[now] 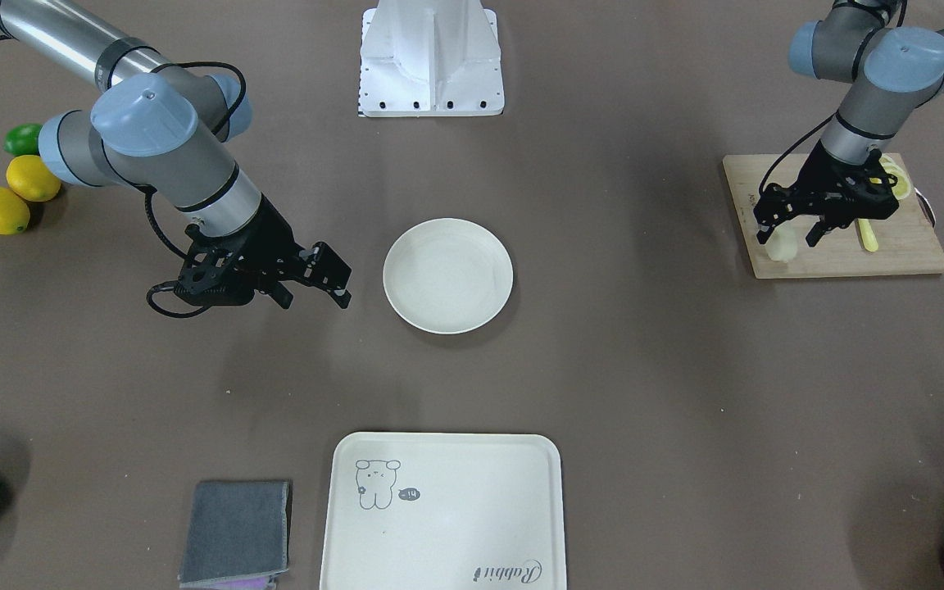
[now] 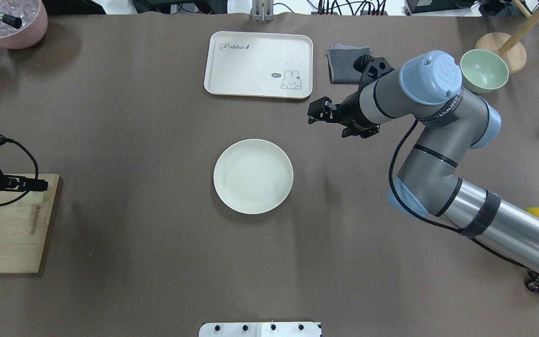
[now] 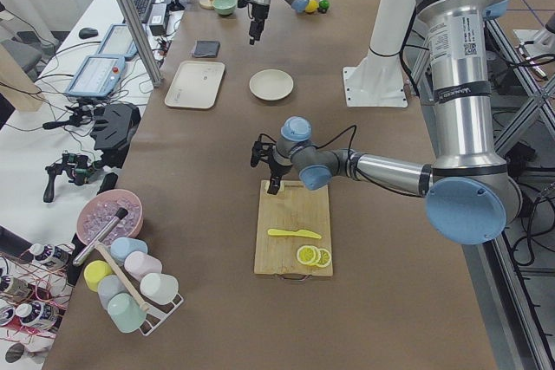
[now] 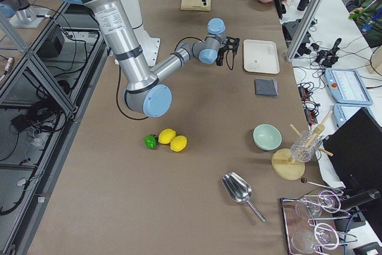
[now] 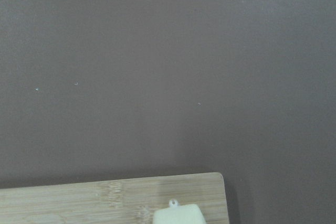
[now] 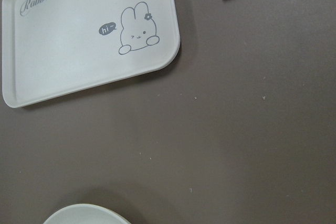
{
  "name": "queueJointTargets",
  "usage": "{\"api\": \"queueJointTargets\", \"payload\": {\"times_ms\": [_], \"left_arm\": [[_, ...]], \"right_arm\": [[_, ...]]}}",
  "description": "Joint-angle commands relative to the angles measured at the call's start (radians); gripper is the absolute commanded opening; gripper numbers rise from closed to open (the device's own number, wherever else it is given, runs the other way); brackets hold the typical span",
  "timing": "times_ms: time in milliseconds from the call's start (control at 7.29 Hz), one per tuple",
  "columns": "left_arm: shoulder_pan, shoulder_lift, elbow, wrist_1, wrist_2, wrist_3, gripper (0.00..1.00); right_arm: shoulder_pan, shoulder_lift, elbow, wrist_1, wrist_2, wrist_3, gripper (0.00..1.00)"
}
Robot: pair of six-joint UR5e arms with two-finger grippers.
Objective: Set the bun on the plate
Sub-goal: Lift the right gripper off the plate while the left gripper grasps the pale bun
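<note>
On the brown table's (image 1: pixel 644 369) wooden board (image 1: pixel 906 246), left fingers (image 1: pixel 764 233), seemingly spread, straddle the bun (image 1: pixel 782 246); right fingers (image 1: pixel 282 295) gape.

Bun (image 5: pixel 178 216) cut by left wrist view's bottom edge, plate (image 6: pixel 86 216) by right's

I am seeing the plate (image 1: pixel 447 275) lying in the middle of the desk (image 1: pixel 644 369), the tray (image 1: pixel 472 492) beyond it, a cloth (image 1: pixel 234 531) just beside the tray. The bun (image 1: pixel 782 246) is sitting on a board (image 1: pixel 890 258) on the robot's left, well apart from the plate.
</note>
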Motion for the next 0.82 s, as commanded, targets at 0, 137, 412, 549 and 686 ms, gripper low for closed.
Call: {"api": "queueJointTargets", "payload": {"times_ms": [0, 137, 412, 549, 686], "left_arm": [[0.008, 0.005, 0.005, 0.000, 0.000, 0.008, 0.80], [0.012, 0.008, 0.004, 0.000, 0.000, 0.008, 0.71], [0.012, 0.010, 0.002, -0.005, 0.000, 0.008, 0.34], [0.011, 0.015, 0.002, -0.009, 0.000, 0.008, 0.27], [0.011, 0.031, 0.001, -0.029, 0.000, 0.008, 0.22]], "right_arm": [[-0.001, -0.002, 0.000, 0.000, -0.003, 0.002, 1.00], [-0.001, -0.002, -0.002, 0.000, -0.003, 0.002, 1.00], [-0.001, -0.002, 0.002, 0.000, -0.005, 0.002, 1.00], [-0.001, -0.002, 0.005, 0.000, -0.005, 0.003, 1.00], [-0.001, -0.002, 0.005, 0.000, -0.005, 0.003, 1.00]]}}
